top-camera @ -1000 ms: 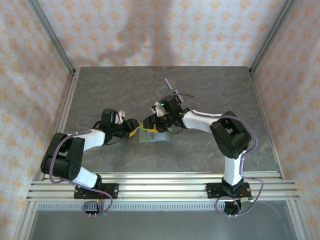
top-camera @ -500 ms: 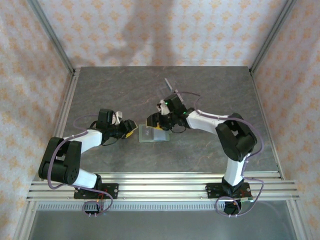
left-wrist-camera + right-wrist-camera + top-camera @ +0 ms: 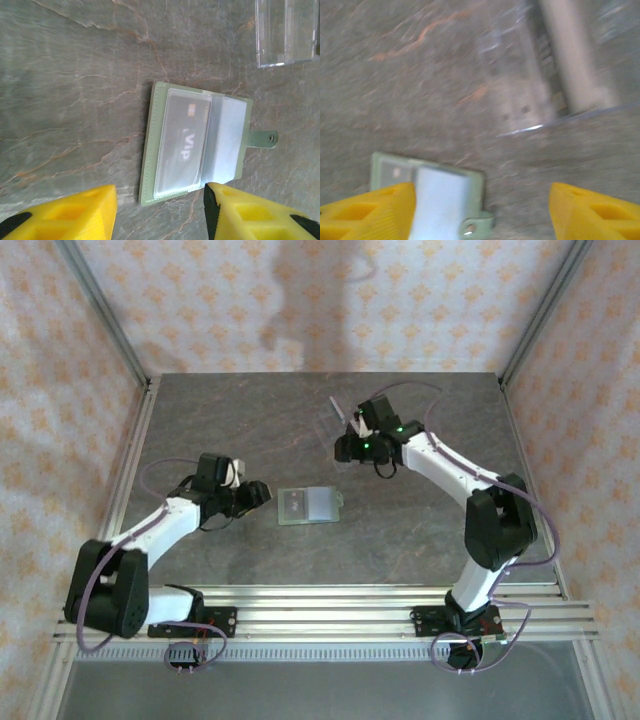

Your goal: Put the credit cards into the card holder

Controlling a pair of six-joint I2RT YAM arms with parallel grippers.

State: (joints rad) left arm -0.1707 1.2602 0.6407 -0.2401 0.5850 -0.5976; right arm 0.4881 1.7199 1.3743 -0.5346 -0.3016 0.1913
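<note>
As far as I can judge from my screens, the task is partly done. Beginning on the left, the left gripper [image 3: 252,494] hangs low over the table [image 3: 420,540], near the left edge of the card holder [image 3: 307,507] and not touching it. Its yellow fingers [image 3: 65,212] stand moderately apart. Between them I see nothing but the stone surface and the near edge of the holder, so this gripper is open and carries nothing.

In the middle, the card holder lies flat and unfolded on the table, between the two grippers. In the left wrist view, one grey card [image 3: 182,145] with pale "Vip" letters sits inside the transparent pocket, so I count at least one card as put away. The pale pocket next to it looks empty to me. The snap tab [image 3: 263,139] lies loose at the side, so the holder is not closed.

On the right, the right gripper [image 3: 345,449] is well apart from the holder, farther back on the table and near the clear stand [image 3: 287,30]. Its fingers [image 3: 370,212] are spread wide and hold nothing. The right wrist view is blurred, so I cannot tell whether the stand carries another card. If one is there, I think fetching it is the step that is left.
</note>
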